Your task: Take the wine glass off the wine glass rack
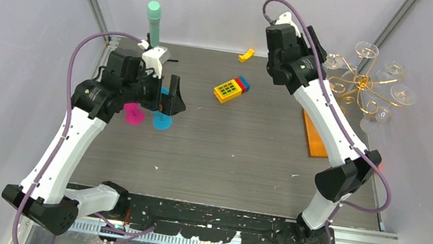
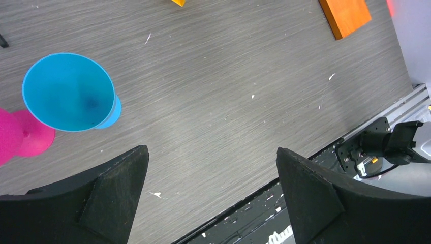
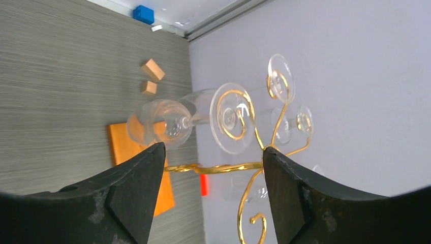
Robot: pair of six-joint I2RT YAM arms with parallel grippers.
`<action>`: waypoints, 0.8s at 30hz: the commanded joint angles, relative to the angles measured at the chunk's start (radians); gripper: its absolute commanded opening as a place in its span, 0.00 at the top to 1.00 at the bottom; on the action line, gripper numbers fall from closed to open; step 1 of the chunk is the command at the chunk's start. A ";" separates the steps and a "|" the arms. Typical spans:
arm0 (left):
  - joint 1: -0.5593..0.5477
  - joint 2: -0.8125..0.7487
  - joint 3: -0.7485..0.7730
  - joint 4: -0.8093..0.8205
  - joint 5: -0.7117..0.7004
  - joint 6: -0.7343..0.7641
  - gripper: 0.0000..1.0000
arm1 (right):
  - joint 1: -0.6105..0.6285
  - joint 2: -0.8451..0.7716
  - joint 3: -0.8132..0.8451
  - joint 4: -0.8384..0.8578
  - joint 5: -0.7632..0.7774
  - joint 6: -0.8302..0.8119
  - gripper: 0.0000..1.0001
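R claw [image 3: 213, 150]: jaws wide, nothing btwn the pads, touching nothing. Pointed at the wine glass rack [image 3: 223, 166], which sits at the bench's right rear corner by the wall. Wrist view frames the nearest wine glass [image 3: 161, 123] btwn the two fingers. It's clear and hangs off a gold spiral arm, foot disc caught in the curl, bowl tipped out toward the bench side. Not off the rack yet. More clear glasses hang on the other arms, at least three in top view; the far ones are hard to separate vs the wall. The rack's orange wooden base [image 3: 123, 146] lies flat on the bench [image 1: 229, 150] under the wire. From above, the R arm's wrist is left of the rack w/ a gap btwn them; claw tips not readable in that view. Further out in wrist view: two small tan blocks [image 3: 152, 69] beyond the base, and a blue block [image 3: 144, 13] at the bench edge.

L claw [image 2: 212, 151]: also wide, empty, facing down at bare bench on the left side. Blue plastic glass [image 2: 68, 91] stands upright just beside one finger, no contact as far as I can tell. Pink glass [image 2: 30, 137] is right next to the blue one, mostly cut off, pose unclear.

Mid-bench: yellow toy [image 1: 227, 90] w/ red and blue bits at one end. Small yellow piece [image 1: 247, 54] at the rear edge. Teal cylinder [image 1: 153, 22] stands upright behind the L arm.
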 commanded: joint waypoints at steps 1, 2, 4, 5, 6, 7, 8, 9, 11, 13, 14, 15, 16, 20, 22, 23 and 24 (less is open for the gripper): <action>0.004 -0.016 -0.008 0.074 0.023 -0.005 0.00 | -0.008 0.013 0.022 0.165 0.097 -0.180 0.23; 0.005 -0.015 -0.009 0.070 0.013 -0.005 0.00 | -0.018 0.024 0.030 0.171 0.099 -0.195 0.22; 0.005 -0.019 -0.013 0.065 -0.014 -0.006 0.00 | -0.038 0.052 0.040 0.172 0.107 -0.208 0.22; 0.004 -0.022 -0.016 0.065 -0.028 -0.007 0.00 | -0.045 0.066 0.041 0.173 0.110 -0.215 0.22; 0.004 -0.025 -0.019 0.066 -0.038 -0.007 0.00 | -0.057 0.071 0.042 0.173 0.111 -0.217 0.22; 0.004 -0.028 -0.022 0.067 -0.047 -0.007 0.00 | -0.063 0.077 0.041 0.172 0.110 -0.221 0.23; 0.004 -0.032 -0.024 0.069 -0.051 -0.007 0.00 | -0.072 0.079 0.037 0.172 0.105 -0.223 0.24; 0.005 -0.034 -0.027 0.071 -0.055 -0.007 0.00 | -0.076 0.079 0.033 0.172 0.102 -0.224 0.25; 0.004 -0.036 -0.028 0.075 -0.054 -0.006 0.00 | -0.085 0.075 0.020 0.165 0.085 -0.221 0.27; 0.005 -0.036 -0.029 0.076 -0.054 -0.005 0.00 | -0.091 0.075 0.018 0.140 0.061 -0.212 0.28; 0.004 -0.035 -0.029 0.077 -0.054 -0.005 0.00 | -0.093 0.076 0.018 0.120 0.044 -0.208 0.29; 0.004 -0.034 -0.029 0.077 -0.054 -0.005 0.00 | -0.097 0.077 0.015 0.107 0.036 -0.202 0.29; 0.003 -0.033 -0.029 0.077 -0.054 -0.005 0.00 | -0.100 0.079 0.013 0.102 0.026 -0.199 0.30; 0.005 -0.032 -0.033 0.076 -0.054 -0.005 0.00 | -0.110 0.084 0.001 0.091 0.011 -0.193 0.33; 0.005 -0.032 -0.035 0.076 -0.054 -0.004 0.00 | -0.116 0.087 -0.003 0.091 0.006 -0.192 0.36; 0.004 -0.032 -0.035 0.076 -0.054 -0.004 0.00 | -0.119 0.087 -0.009 0.089 0.005 -0.192 0.37; 0.004 -0.033 -0.035 0.077 -0.055 -0.003 0.00 | -0.120 0.086 -0.011 0.089 0.004 -0.192 0.39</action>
